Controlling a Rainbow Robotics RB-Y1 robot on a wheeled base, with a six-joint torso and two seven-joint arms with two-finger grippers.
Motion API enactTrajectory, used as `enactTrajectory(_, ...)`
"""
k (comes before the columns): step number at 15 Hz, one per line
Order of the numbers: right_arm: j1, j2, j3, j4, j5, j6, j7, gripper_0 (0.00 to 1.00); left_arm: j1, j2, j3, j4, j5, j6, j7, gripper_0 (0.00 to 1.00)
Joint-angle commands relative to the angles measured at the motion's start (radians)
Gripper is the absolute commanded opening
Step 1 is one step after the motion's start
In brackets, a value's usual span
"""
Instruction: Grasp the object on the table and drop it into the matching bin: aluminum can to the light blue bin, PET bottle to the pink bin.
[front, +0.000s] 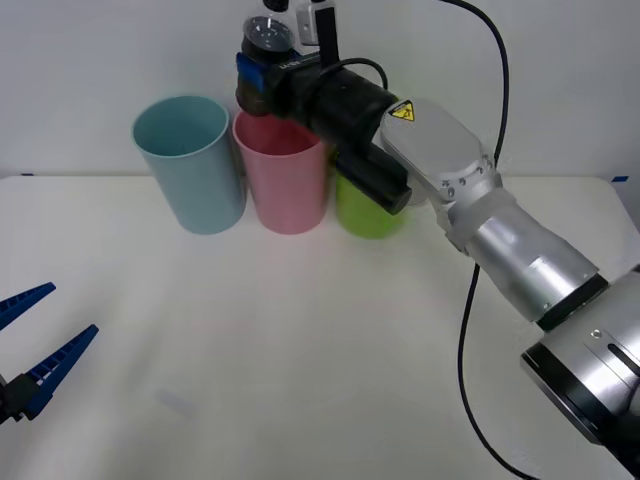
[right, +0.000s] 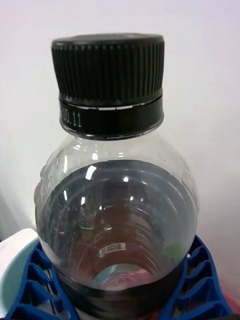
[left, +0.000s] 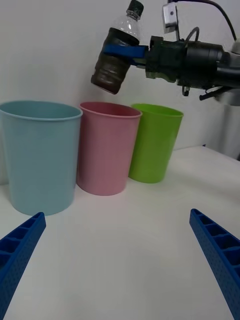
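At the tabletop's (front: 300, 350) far edge, my right hand (left: 131, 52) clamps the PET bottle (left: 116, 55) tilted above the pink bin (left: 107, 147), ready to drop.

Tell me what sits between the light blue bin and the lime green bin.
The pink bin stands between the light blue bin and the lime green bin, as the left wrist view shows.

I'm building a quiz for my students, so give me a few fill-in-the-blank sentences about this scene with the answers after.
1. The right gripper holds the PET bottle in the air above the ____ bin.
2. The bottle's screw cap is ____ in colour.
3. Between the light blue bin and the lime green tub stands the ____ bin.
4. The left gripper, well above the table, is ____.

Answers: pink; black; pink; open
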Motion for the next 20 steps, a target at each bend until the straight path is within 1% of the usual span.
enactTrajectory(1,-0.049,0.040,0.000,0.095,0.012,0.055,0.024,0.00,0.000,0.000,0.000,0.000,0.000,0.000,0.000,1.00)
enactTrajectory(3,-0.063,0.055,0.000,0.129,0.013,0.081,0.038,0.00,0.000,0.000,0.000,0.000,0.000,0.000,0.000,1.00)
enactTrajectory(9,-0.063,0.055,0.001,0.127,0.015,0.085,0.055,0.00,0.000,0.000,0.000,0.000,0.000,0.000,0.000,1.00)
enactTrajectory(10,-0.063,0.054,0.000,0.127,0.015,0.085,0.059,0.18,0.000,0.000,0.000,0.000,0.000,0.000,0.000,1.00)
enactTrajectory(12,-0.063,0.049,0.001,0.124,0.015,0.083,0.066,1.00,0.000,0.000,0.000,0.000,0.000,0.000,0.000,1.00)
enactTrajectory(17,-0.062,0.022,0.001,0.114,0.001,0.051,0.070,1.00,0.000,0.000,0.000,0.000,0.000,0.000,0.000,1.00)
enactTrajectory(20,-0.019,-0.012,0.001,0.051,-0.010,0.032,0.063,1.00,0.000,0.000,0.000,0.000,0.000,0.000,0.000,1.00)
